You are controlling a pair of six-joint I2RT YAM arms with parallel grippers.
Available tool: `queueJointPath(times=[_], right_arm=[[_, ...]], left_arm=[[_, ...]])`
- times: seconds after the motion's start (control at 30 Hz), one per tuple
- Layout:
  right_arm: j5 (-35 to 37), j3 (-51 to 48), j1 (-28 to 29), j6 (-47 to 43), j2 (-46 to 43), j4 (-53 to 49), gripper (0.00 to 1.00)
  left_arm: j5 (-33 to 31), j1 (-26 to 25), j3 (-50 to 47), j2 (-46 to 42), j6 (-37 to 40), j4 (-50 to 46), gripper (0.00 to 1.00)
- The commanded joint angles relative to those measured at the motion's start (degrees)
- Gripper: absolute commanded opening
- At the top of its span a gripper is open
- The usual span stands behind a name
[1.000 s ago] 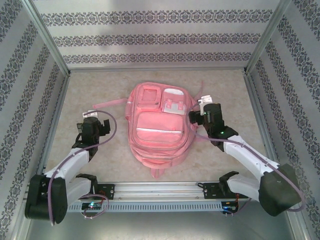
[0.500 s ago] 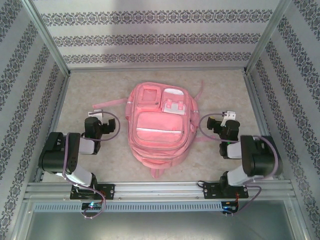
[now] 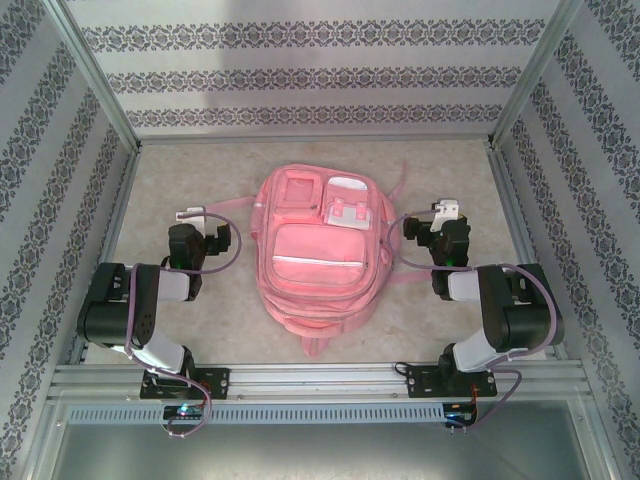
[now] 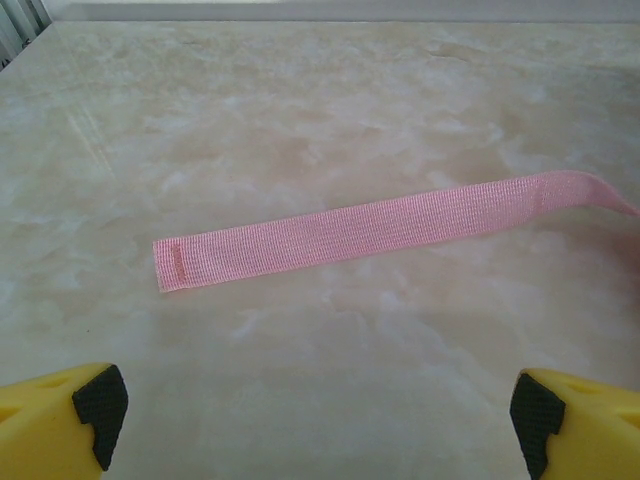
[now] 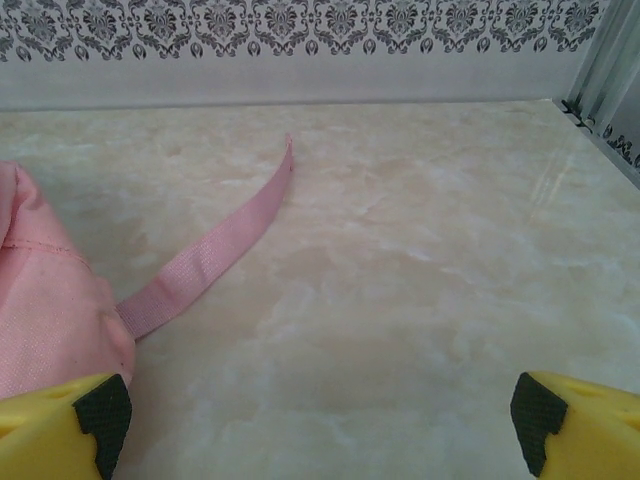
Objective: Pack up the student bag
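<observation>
Seen from the right wrist, the student bag (image 5: 40, 290) is cut off by the left edge, and the right claw (image 5: 320, 420) covers its near corner with one fingertip (image 5: 60, 430). The right strap (image 5: 210, 250) has its near end tucked behind the bag. Seen from the left wrist, the left strap (image 4: 380, 225) runs out past the right edge. From above, what the clear window pocket (image 3: 298, 190) holds, if anything, is too small to tell.

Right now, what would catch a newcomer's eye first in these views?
The big pink student bag lies centred on the table, pockets up. Either side of it sit the left hand and right hand, both open and empty. A loose pink strap lies flat ahead of the left hand.
</observation>
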Motion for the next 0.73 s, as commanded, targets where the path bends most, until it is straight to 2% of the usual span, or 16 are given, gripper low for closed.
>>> queueJointPath(times=[0.0,0.1,0.7], right_arm=[[0.53,-0.16,-0.31,-0.81,-0.60,0.10,0.98],[0.57,-0.08,-0.29,-0.86,-0.60,0.10,0.98],[0.53,-0.07,-0.29,-0.90,-0.69,-0.26,0.98]], left_arm=[[-0.94,-0.72,0.63,-0.33,0.77,0.28,0.99],[1.01,-0.73,1.14,-0.24,1.43,-0.58,0.99],[1.05,-0.64,1.19,-0.16,1.43,-0.62,0.99]])
